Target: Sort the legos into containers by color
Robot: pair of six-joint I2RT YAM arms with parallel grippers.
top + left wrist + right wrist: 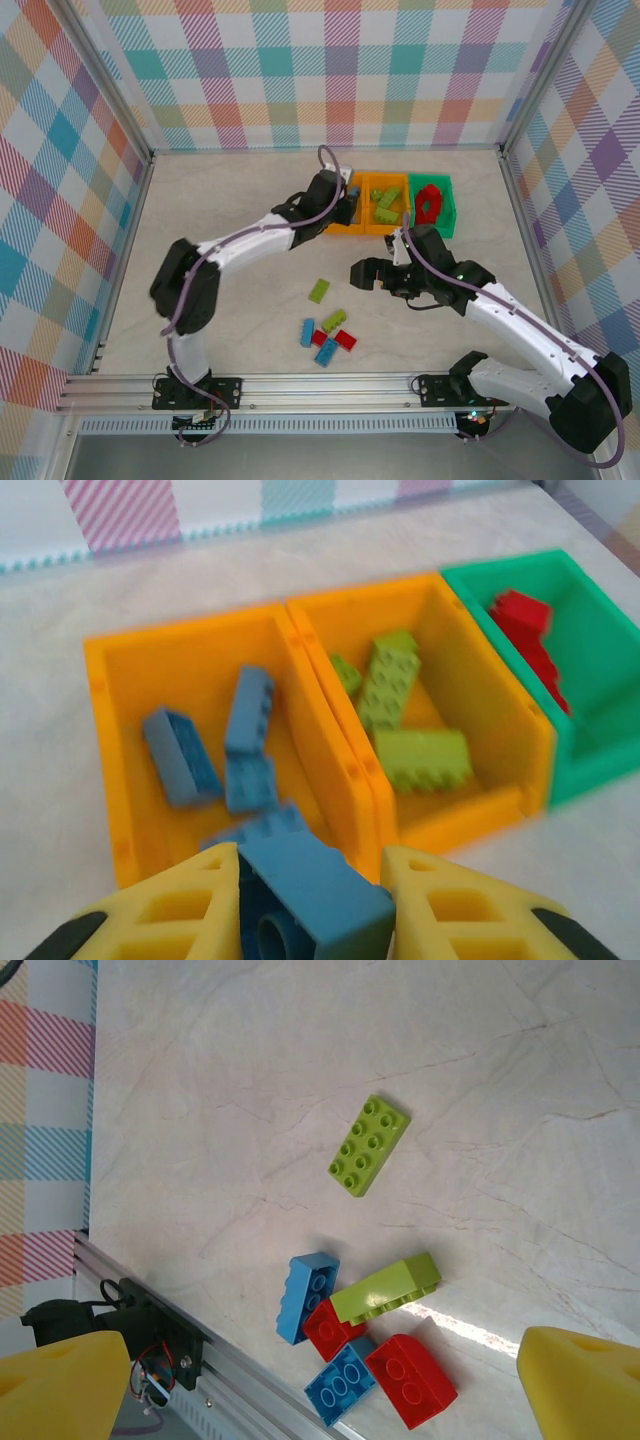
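**Left hand** [310, 885]: closed firmly on a blue brick [315, 900]. My yellow fingers [180, 910] press it from both sides, and its hollow underside is tipped toward the wrist camera. I hold it over the near edge of the left orange bin [100, 680], which serves as reference for every position below.

**Inside the reference bin:** other blue bricks [250, 708] lie at odd angles on its floor.

**Against its right wall:** the middle orange bin [440, 595] holds lime green bricks [392, 680].

**Further right, touching that one:** the green bin [600, 755] holds red bricks [522, 620]. The view is blurred there, so I give no count.

**Right hand** [362, 272]: spread fully open, with nothing between its fingers [60, 1385]. It hangs over the tabletop [220, 200], on the near side of the reference bin and slightly to the right of it.

**Unsorted on the tabletop,** all nearer the arm bases than the reference bin:
- A single lime green brick [368, 1145] lies studs up, apart from the rest.
- A cluster lies further from the bin, its pieces touching or nearly so:
  - a loose blue brick [305, 1295]
  - a lime green brick on its side [385, 1288]
  - a red brick [330, 1328]
  - a second loose blue brick [340, 1385]
  - a second red brick [410, 1380]
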